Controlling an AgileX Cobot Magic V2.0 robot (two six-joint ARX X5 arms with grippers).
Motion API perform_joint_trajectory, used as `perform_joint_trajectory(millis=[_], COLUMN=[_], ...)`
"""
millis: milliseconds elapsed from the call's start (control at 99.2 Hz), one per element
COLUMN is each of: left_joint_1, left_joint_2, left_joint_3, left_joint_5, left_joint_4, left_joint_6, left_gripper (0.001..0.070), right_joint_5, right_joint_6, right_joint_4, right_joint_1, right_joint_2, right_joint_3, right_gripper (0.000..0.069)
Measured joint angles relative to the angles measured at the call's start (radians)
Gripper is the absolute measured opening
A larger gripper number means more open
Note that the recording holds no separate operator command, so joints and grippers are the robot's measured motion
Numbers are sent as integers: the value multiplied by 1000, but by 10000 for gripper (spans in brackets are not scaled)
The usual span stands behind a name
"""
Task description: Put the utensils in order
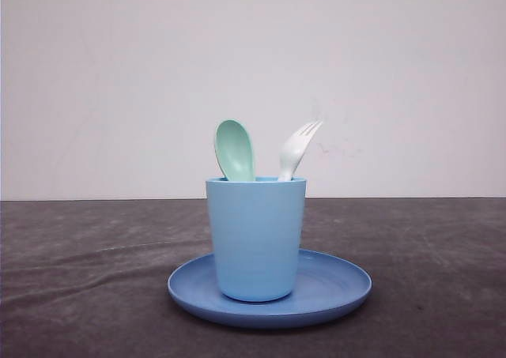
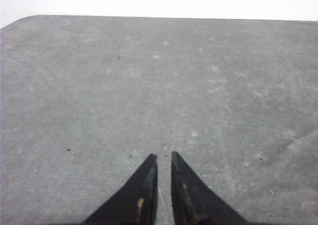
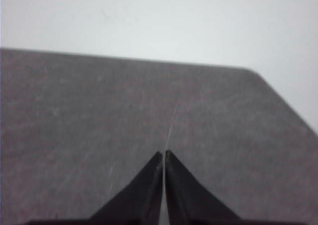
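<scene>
The fingers of the left gripper are sitting nearly together with only a thin slit between the tips, gripping nothing, and hovering over bare grey surface. The right gripper is showing its tips pressed together, also gripping nothing, above the same surface near its far edge.

In the front view, both utensils are standing handle-down inside the light blue cup, which is resting on the round blue plate. The mint-green spoon is leaning at the left side of the rim and the white fork is tilting out to the right, tines up. The task is looking finished or close to it.

The risk now is in any further reach. The cup is standing tall and narrow on a smooth plate, and the fork is poking out past the rim, so an arm brushing it could be tipping the cup or flicking the fork out.
</scene>
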Motion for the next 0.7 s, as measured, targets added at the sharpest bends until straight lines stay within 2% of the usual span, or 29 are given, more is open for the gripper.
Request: perform_joint_trajectory(millis=[161, 323, 696], left_joint_1=[0, 0, 0], left_joint_2=[0, 0, 0], left_joint_3=[0, 0, 0], left_joint_5=[0, 0, 0], left_joint_4=[0, 0, 0], left_joint_6=[0, 0, 0], left_gripper=[24, 24, 24], right_joint_5=[-3, -16, -26], right_joint_6=[30, 38, 38], right_joint_4=[4, -54, -104], right_joint_1=[0, 0, 1], right_joint_2=[-90, -140, -143], right_joint_3=[-93, -94, -93], right_gripper=[7, 7, 7])
